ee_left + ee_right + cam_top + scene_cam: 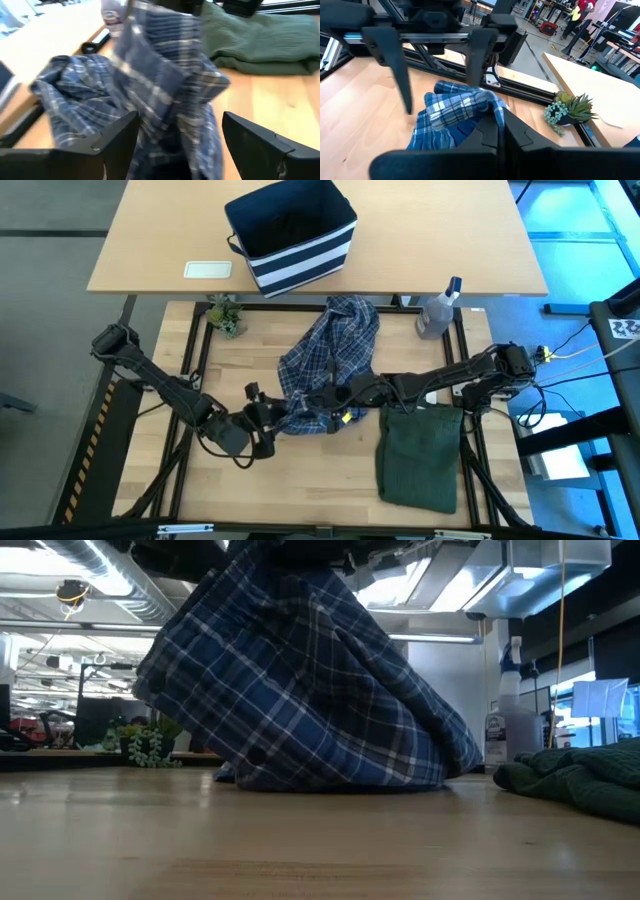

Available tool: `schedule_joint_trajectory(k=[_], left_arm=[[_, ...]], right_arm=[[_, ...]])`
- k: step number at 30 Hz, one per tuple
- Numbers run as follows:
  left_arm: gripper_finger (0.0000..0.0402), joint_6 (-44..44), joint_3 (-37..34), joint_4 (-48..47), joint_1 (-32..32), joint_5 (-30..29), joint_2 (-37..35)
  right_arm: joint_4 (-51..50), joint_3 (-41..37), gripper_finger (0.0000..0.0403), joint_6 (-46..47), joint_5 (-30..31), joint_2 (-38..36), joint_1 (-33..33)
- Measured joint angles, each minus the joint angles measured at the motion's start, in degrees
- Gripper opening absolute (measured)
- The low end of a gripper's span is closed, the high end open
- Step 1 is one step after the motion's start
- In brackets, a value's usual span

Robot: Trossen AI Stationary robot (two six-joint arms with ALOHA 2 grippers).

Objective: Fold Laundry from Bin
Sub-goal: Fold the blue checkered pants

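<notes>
The table (250,480) carries the work; a second, paler table beyond its far edge holds the bin (291,235), which looks dark inside, perhaps with a black garment still in it, though that cannot be told for sure.

The plaid shirt (330,365) lies crumpled in the middle of the table, stretching from the far edge toward the centre. In the low view it rises as a draped tent, its upper part lifted off the wood. The green garment (420,455) lies folded flat near the front right corner, just beside the shirt's near end.

The right gripper (335,402) reaches in from the right edge, fingers clenched on a bunch of plaid cloth at the shirt's near end and holding it up. The left gripper (262,420) sits at the shirt's left side near the centre, its fingers (115,145) spread wide with cloth hanging between them but not pinched.

A spray bottle (438,310) stands by the far right corner and a small plant (226,315) by the far left.

The shirt is light, soft and limp; it will sag and slide wherever it is unsupported. A hem, collar or shoulder seam would likely give the left gripper the surest hold, so the two arms can stretch it flat.
</notes>
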Motion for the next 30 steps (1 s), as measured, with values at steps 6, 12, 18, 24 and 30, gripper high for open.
schedule_joint_trajectory(k=[6,12,18,24,30], left_arm=[[0.0277,-1.7,0.0,-1.0,-0.1,-0.5,0.0],[0.0276,-4.6,0.0,-1.0,-0.1,0.8,0.2],[0.0276,-6.0,0.0,-1.0,1.3,1.4,2.9],[0.0276,-6.1,0.0,0.2,2.6,2.0,3.6],[0.0261,-5.7,0.0,0.6,2.7,0.6,3.3]], right_arm=[[-1.0,0.0,0.0000,0.0,-0.1,0.0,0.0],[-0.9,0.0,0.0000,0.0,0.2,0.0,0.0],[-0.5,0.0,0.0000,0.0,0.5,0.0,0.0],[-0.3,0.0,0.0000,0.0,0.5,0.0,0.0],[-0.7,0.0,0.0000,0.0,-0.1,0.0,0.0]])
